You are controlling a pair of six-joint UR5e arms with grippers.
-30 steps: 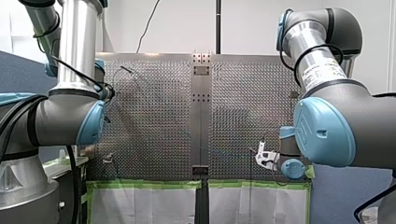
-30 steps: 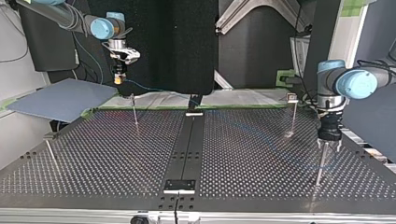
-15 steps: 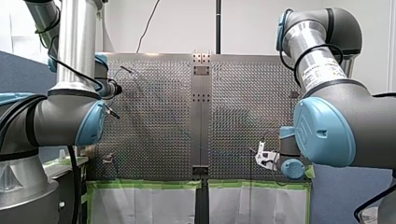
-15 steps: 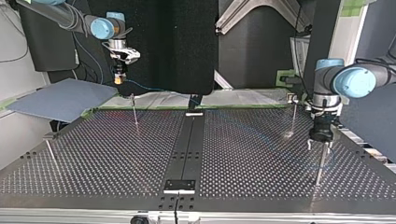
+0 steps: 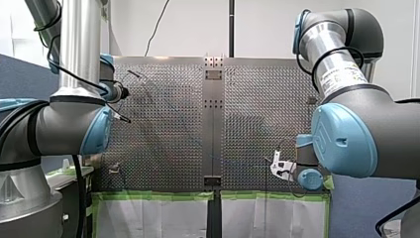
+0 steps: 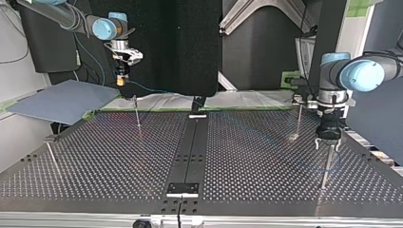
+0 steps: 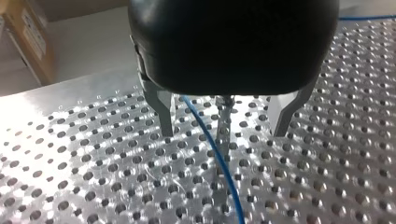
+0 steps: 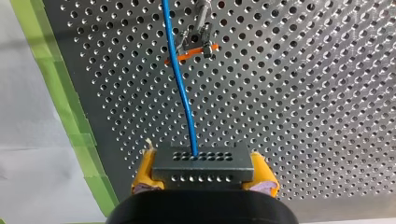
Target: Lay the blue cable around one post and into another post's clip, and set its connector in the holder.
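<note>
Aloft, right tool (image 6: 122,81) grips connector (image 8: 201,169) — left tool (image 7: 223,134) apparently straddling post (image 7: 225,115)

L gripper (image 7: 223,133), jaws apart astride post (image 7: 222,142), blue cable (image 7: 229,184) beside it, over perf. table (image 7: 93,177)

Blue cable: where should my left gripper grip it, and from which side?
Likely the bare stretch beside the post, coming down from above. In the left wrist view the blue cable runs between the left gripper's open fingers, but the post stands there too, so shift off it first, then close across the cable's run. The connector end is taken: the right gripper holds it.
</note>
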